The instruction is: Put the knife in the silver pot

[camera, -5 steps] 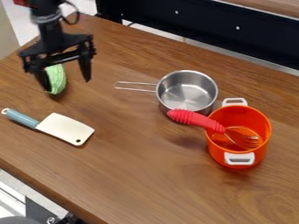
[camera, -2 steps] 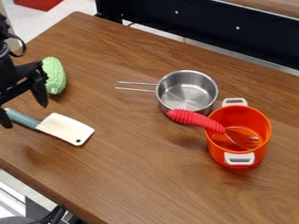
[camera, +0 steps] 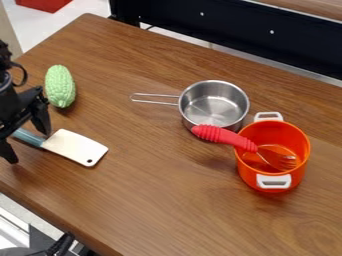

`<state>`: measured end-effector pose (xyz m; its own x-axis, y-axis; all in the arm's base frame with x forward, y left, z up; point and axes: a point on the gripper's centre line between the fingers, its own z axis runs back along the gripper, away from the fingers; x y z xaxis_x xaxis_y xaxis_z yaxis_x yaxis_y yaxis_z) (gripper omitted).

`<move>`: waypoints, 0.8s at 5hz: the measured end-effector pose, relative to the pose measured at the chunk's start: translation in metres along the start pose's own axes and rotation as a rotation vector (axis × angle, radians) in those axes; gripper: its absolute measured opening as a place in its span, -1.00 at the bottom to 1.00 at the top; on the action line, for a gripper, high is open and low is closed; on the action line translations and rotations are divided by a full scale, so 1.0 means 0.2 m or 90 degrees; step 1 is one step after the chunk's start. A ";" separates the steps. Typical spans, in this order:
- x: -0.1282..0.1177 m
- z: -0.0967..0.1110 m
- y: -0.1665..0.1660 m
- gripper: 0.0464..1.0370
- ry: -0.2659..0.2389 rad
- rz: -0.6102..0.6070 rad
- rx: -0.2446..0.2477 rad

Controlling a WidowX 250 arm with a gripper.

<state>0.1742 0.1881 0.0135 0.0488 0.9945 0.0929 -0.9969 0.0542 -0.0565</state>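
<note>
step in hand, by judgement: grasping the knife [camera: 75, 147], flat on the table [camera: 167, 200], left in the frame. gripper [camera: 25, 134] is at the handle [camera: 29, 137], fingers spread. next: straddle handle, close, lift toward the silver pot [camera: 212, 106], right of centre.

Knife [camera: 75, 147] left of saucepan [camera: 213, 106]

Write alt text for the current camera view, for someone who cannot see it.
An open black gripper hangs over the blue-grey handle of a cream-bladed knife on a brown wooden table. Rightward stand a silver metal pot and an orange pot holding a red-handled fork; a bumpy green vegetable lies behind the knife.
</note>
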 end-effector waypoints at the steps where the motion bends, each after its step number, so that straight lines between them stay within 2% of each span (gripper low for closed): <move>1: 0.01 -0.03 0.00 0.92 0.020 0.042 0.027; 2: 0.03 -0.06 0.00 0.84 0.016 0.057 0.043; 4: 0.04 -0.06 0.00 -0.27 0.026 0.064 0.051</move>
<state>0.1758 0.1968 0.0021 -0.0513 0.9974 0.0502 -0.9985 -0.0521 0.0164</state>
